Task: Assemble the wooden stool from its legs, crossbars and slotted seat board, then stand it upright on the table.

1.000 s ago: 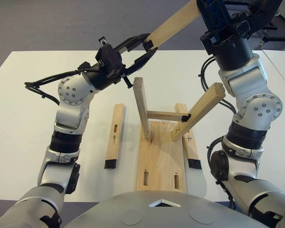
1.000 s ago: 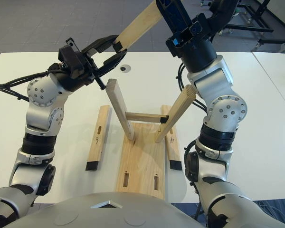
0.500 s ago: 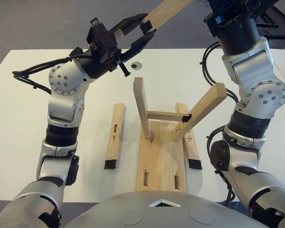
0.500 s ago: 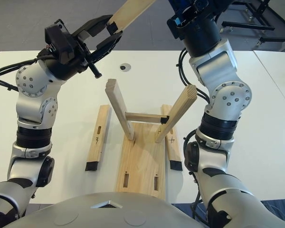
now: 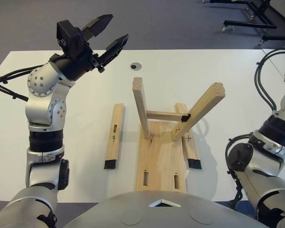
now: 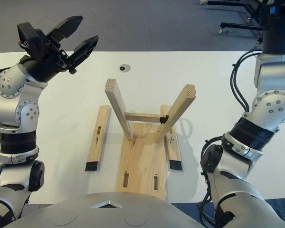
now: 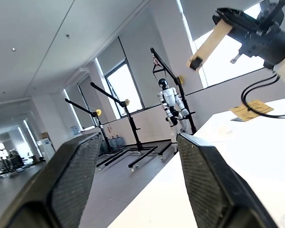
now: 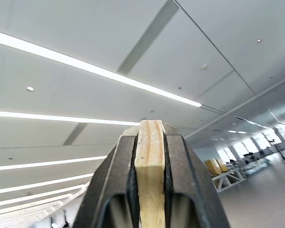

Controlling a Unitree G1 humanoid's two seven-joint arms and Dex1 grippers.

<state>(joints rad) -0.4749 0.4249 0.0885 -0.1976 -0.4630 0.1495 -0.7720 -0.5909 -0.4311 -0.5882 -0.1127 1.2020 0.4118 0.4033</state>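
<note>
Left gripper [image 5: 118,27] has its fingers spread and holds nothing, high over the table [image 5: 237,71] at far left. Loose leg [image 5: 114,135] lies flat beside the seat board [image 5: 161,156]. The board's far slots hold two standing legs [image 5: 142,107], crossbar [image 5: 165,115] between them; near slots [image 5: 146,177] await legs. Second flat leg [image 5: 192,149] at board's right edge. Right gripper [image 8: 150,135] is clamped on the held leg [image 7: 205,43], raised high. Probably best to lower it square into a near slot while the left steadies the board.

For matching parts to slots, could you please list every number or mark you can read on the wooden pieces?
"7": handwritten on the loose leg left of the seat board.
"+": on the leg lying right of it.
Near the base of the tilted leg: a scribble, perhaps "2", unclear.
</note>
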